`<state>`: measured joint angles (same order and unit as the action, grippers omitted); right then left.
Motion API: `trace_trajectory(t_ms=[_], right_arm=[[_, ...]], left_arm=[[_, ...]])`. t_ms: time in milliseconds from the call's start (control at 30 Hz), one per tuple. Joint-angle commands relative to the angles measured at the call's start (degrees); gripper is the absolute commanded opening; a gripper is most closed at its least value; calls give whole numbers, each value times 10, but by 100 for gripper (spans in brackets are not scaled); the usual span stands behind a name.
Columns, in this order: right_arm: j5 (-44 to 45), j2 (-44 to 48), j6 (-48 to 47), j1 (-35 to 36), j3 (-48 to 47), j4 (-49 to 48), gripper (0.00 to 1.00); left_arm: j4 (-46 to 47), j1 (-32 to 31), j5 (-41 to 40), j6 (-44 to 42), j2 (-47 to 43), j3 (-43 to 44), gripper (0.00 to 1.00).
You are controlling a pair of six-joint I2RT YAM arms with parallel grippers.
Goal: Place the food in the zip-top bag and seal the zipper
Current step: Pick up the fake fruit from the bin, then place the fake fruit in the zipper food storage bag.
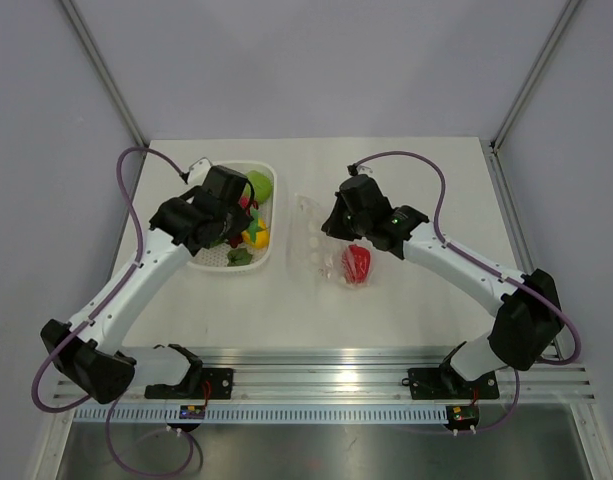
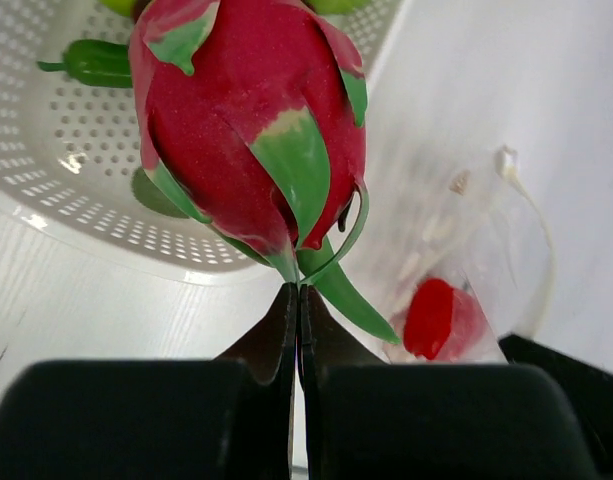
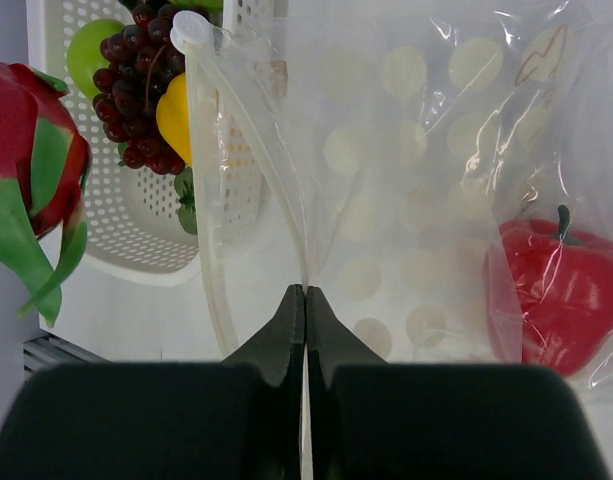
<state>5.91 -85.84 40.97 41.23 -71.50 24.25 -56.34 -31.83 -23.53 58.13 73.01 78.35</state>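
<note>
Over the basket's near rim: my left gripper (image 2: 298, 295) is closed tight on a green leaf tip of the dragon fruit (image 2: 246, 120). White basket (image 2: 46, 150) lies behind it. The zip-top bag (image 3: 416, 180) hangs from my right gripper at 3 o'clock from the basket. My right gripper (image 3: 304, 295) is clamped on the bag at its zipper (image 3: 236, 130); the mouth faces 9 o'clock and gapes. Red fruit (image 3: 556, 290) is inside the bag, at 5 o'clock from my right fingertips. Grapes (image 3: 141, 95), yellow piece (image 3: 176, 118) and green fruit (image 3: 91, 55) are in the basket.
</note>
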Motion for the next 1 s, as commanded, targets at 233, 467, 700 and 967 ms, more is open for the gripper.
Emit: trace_trajectory(t_ms=[233,467,700,967], right_arm=[[6,-1,2,7,-38,-22,0],[14,-4,1,6,-39,-26,0],[10,-12,3,6,-44,-39,0],[-5,3,18,-5,-15,-83,0]], left_arm=[[114,45,305,-102,-69,41,0],[165,63,445,-90,-78,39,0],[271,65,539,-15,-90,-25,0],[363,65,600,44,-101,-81,0]])
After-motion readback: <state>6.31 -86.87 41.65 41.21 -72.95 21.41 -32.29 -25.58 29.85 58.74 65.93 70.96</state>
